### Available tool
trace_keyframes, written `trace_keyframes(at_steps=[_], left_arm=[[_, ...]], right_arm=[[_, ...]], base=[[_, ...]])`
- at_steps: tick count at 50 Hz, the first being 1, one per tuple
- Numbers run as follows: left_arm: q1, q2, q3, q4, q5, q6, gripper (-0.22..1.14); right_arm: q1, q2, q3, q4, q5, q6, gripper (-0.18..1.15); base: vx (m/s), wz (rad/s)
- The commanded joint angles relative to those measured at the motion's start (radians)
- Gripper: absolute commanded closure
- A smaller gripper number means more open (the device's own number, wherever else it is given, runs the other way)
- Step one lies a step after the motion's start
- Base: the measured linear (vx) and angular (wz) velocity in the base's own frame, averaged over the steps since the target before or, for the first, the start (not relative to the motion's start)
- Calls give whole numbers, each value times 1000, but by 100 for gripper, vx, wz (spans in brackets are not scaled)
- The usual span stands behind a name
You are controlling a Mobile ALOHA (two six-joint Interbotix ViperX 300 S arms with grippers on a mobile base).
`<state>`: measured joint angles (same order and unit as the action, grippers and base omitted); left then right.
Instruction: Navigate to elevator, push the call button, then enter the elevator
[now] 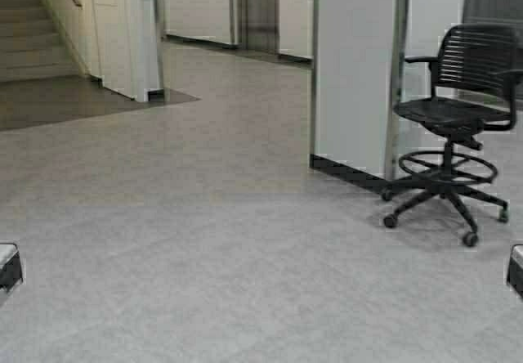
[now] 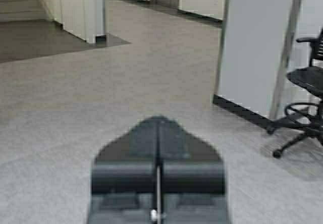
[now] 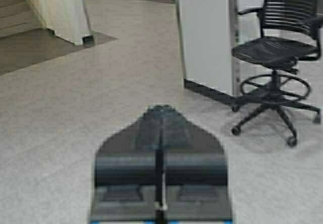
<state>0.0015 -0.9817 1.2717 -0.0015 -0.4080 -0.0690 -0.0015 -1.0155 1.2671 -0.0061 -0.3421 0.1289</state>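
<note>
Grey speckled floor (image 1: 229,240) fills nearly everything ahead, running away from the robot toward a corridor at the far end. A white partition wall (image 1: 351,69) stands ahead to the right, with a black office chair (image 1: 453,126) on castors just beside it, and stairs (image 1: 33,36) climb at the far left past a white pillar (image 1: 127,32).

The elevator (image 1: 260,10) lies far ahead and slightly left of the partition, at the end of that corridor: a narrow strip of dull steel set between pale wall panels, its long axis upright (too distant to make out a seam). It is well apart from both arms, so the coming move is, by my judgement, a drive forward through the gap between pillar and partition, keeping clear of the chair. Neither arm is clearly nearer. I cannot pick out the call button from here.

Both arms sit low at the robot's sides. The left gripper (image 2: 158,128) has its fingers pressed together, holding nothing, and the right gripper (image 3: 160,118) likewise.
</note>
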Motion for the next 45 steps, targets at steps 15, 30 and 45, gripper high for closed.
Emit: trace_keyframes(at_steps=[15,30,45], left_arm=[[-2,-26,0,0,-8,-2,89],[-2,-49,-3,-2,-8,-5,89],[-2,-35,2,0,-8,-6,89]], right_arm=[[0,9,-20,0,-11,2,90],[0,11,-20,0,-11,5,90],[0,12,-8,0,-11,3,90]], base=[[75,10],[78,18],[78,31]])
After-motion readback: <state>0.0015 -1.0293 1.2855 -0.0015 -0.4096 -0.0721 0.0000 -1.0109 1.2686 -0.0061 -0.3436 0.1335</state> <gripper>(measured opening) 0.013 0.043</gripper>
